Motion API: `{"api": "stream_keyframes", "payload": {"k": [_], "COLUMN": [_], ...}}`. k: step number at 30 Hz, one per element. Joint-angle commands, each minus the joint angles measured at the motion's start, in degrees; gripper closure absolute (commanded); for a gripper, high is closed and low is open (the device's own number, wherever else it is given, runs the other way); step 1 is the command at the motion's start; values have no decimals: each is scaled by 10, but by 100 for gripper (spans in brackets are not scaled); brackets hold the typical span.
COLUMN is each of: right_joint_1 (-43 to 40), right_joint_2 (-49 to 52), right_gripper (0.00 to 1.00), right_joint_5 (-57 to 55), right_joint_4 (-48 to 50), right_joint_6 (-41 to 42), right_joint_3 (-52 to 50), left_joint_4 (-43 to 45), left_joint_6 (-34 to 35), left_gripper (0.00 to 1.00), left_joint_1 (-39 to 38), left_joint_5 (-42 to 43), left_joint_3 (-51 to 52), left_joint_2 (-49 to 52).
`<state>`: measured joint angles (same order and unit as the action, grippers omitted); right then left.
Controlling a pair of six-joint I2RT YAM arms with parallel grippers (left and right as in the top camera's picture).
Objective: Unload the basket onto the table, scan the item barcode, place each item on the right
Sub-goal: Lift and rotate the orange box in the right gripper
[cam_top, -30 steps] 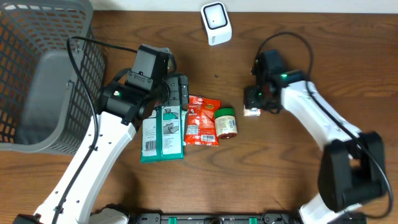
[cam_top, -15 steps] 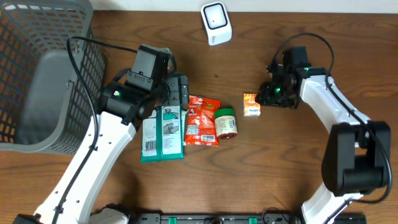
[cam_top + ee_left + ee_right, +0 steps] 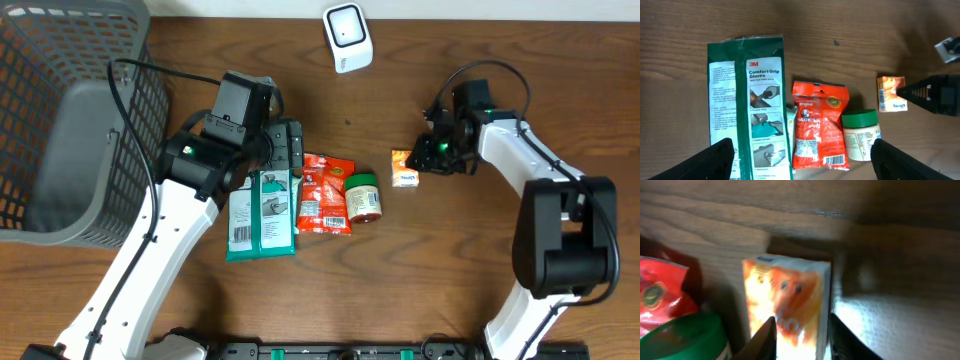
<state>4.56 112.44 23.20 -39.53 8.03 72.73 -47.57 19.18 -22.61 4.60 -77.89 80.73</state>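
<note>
On the wooden table (image 3: 450,280) lie 5 goods in a row. Farthest left is a green pack (image 3: 747,100) printed "3M Comfort Grip Gloves", with a white panel of small unreadable text on its left half and a barcode at its near left corner; whether it is 1 pack or 2 lying side by side I cannot tell. Touching its right edge is 1 small pale pack, then 1 red bag (image 3: 819,125) reading "Original" and "HACKS". Next to that lies 1 jar (image 3: 861,135) with a green lid, its label too small to read. Just right of the jar lies 1 small orange box (image 3: 404,167), with blue writing on its white end that I cannot make out. The right gripper (image 3: 432,155) is at the box's right edge, its 2 fingers partly drawn together with the left one over the box and the right one at that edge; whether they clamp it I cannot tell. The left gripper (image 3: 804,159) hangs above the pack and the bag, spread wide and holding nothing. 1 white scanner (image 3: 347,37) stands at the far edge, well apart from the box, and 1 grey mesh basket (image 3: 70,120) sits far left.
</note>
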Motion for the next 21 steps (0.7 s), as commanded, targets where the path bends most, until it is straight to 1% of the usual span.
{"api": "stream_keyframes", "payload": {"k": [1, 3, 5, 9, 11, 15, 18, 21], "right_joint_1": [0, 0, -1, -1, -1, 17, 48, 91], "right_joint_2": [22, 23, 21, 3, -17, -66, -95, -99], "right_gripper": [78, 84, 99, 99, 99, 99, 99, 99], "right_joint_5": [9, 9, 9, 5, -20, -148, -296, -438], "right_joint_4": [4, 6, 7, 0, -14, -42, -62, -81], "right_joint_6": [-6, -6, -6, -7, -6, -5, 25, 52], "right_joint_3": [-7, -7, -5, 5, 14, 23, 23, 23], "left_joint_4": [-1, -1, -1, -1, -1, -1, -1, -1], "left_joint_6": [-12, -12, -12, -12, -12, -12, -12, -12], "left_gripper": [12, 13, 12, 12, 12, 13, 13, 12], "left_joint_1": [0, 0, 0, 0, 0, 0, 0, 0], "left_joint_5": [1, 1, 1, 1, 1, 1, 1, 1], "left_joint_3": [-10, -10, -10, -10, -10, -10, -10, -10], "left_joint_2": [2, 2, 2, 2, 2, 2, 2, 2]}}
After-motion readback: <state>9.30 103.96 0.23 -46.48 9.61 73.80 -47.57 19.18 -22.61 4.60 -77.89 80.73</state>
